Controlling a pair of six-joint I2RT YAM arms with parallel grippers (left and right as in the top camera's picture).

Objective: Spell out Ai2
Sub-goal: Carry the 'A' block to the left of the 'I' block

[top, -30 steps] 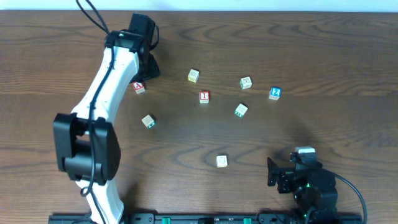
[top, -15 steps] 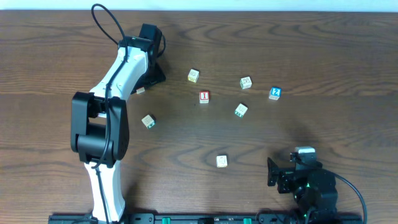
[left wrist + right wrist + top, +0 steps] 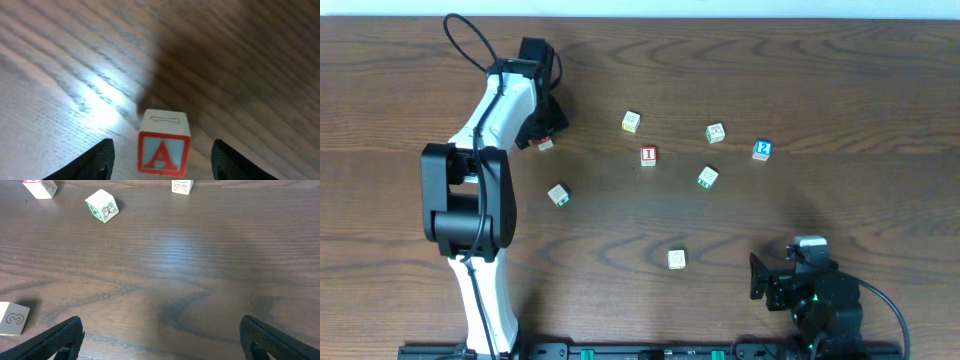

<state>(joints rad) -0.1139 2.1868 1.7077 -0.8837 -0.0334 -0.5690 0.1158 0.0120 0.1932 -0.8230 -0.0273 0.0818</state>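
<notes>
The red A block (image 3: 164,148) stands on the table between the open fingers of my left gripper (image 3: 160,165), with gaps on both sides. In the overhead view it (image 3: 545,143) peeks out beside the left gripper (image 3: 542,128) at the back left. The red block with a 1-like mark (image 3: 648,155) lies mid table. The blue 2 block (image 3: 762,150) lies to the right. My right gripper (image 3: 160,340) is open and empty, low at the front right (image 3: 790,275).
Other pale blocks lie scattered: one at back centre (image 3: 631,121), one at back right (image 3: 715,133), a green-marked one (image 3: 707,177), one left of centre (image 3: 558,194), and a 3 block near the front (image 3: 676,259).
The left arm lowered its gripper over the A block. The blocks and the right arm have not moved.
</notes>
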